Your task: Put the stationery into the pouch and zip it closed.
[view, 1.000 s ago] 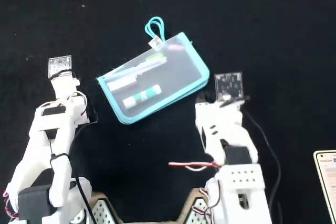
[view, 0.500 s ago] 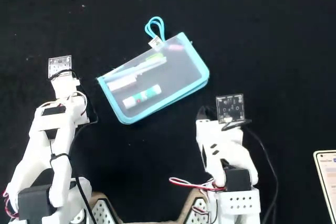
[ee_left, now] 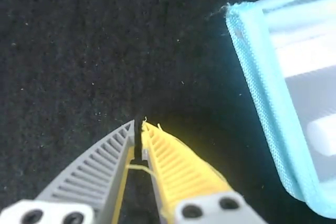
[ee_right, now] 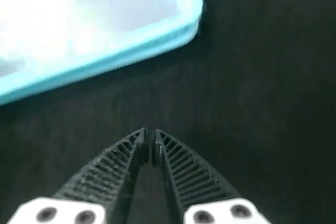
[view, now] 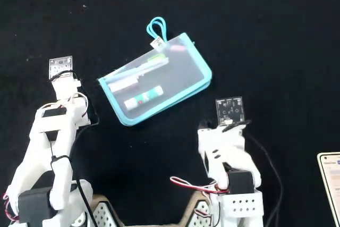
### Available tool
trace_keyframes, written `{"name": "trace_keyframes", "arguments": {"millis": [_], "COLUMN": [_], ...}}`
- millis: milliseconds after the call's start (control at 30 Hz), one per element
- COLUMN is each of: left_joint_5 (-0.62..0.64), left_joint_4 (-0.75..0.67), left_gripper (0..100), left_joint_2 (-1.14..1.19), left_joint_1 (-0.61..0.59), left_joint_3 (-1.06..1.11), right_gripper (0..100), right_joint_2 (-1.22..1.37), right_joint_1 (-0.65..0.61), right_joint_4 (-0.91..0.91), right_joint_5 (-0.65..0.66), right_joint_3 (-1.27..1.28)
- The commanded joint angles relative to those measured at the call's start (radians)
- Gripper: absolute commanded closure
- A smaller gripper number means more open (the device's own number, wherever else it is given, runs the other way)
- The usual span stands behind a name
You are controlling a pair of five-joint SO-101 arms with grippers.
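Pouch (view: 155, 81) flat; left gripper (ee_left: 137, 127), right gripper (ee_right: 149, 132) closed, both near it.

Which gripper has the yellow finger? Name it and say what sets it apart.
The left gripper: one of its fingers is yellow, the other grey. The right gripper has two black fingers. Both are shut.

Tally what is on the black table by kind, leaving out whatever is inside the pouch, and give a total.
Pouch: 1
Grippers: 2, the left gripper and the right gripper
Lit-screen device at the table's edge: 1
Total: 4
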Motion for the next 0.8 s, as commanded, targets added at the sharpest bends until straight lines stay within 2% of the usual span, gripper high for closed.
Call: {"name": "trace_keyframes", "arguments": {"millis": [0, 100, 333, 467, 600, 767], "left_joint_5": [0.006, 0.006, 0.006, 0.006, 0.006, 0.008], "left_joint_4": [-0.012, -0.012, -0.011, -0.025, -0.095, -0.092], "left_gripper": [97, 97, 97, 97, 97, 97], "left_joint_2": [-0.032, -0.032, -0.054, -0.186, -0.358, -0.459], "left_joint_1": [0.013, 0.013, 0.013, 0.022, 0.024, 0.024], "left_joint_3": [-0.008, -0.008, 0.001, 0.084, 0.208, 0.259], "right_gripper": [98.3, 98.5, 98.6, 98.6, 98.6, 98.6], "right_joint_2": [-0.067, -0.076, -0.079, -0.077, -0.077, -0.081], "right_joint_1": [0.021, 0.046, 0.292, 0.4, 0.434, 0.433], "right_joint_4": [0.129, 0.229, 0.209, 0.21, 0.212, 0.232], "right_joint_5": [0.009, 0.011, 0.009, 0.002, 0.005, 0.008], "right_joint_3": [-0.002, -0.002, -0.002, -0.002, -0.002, -0.002]}}
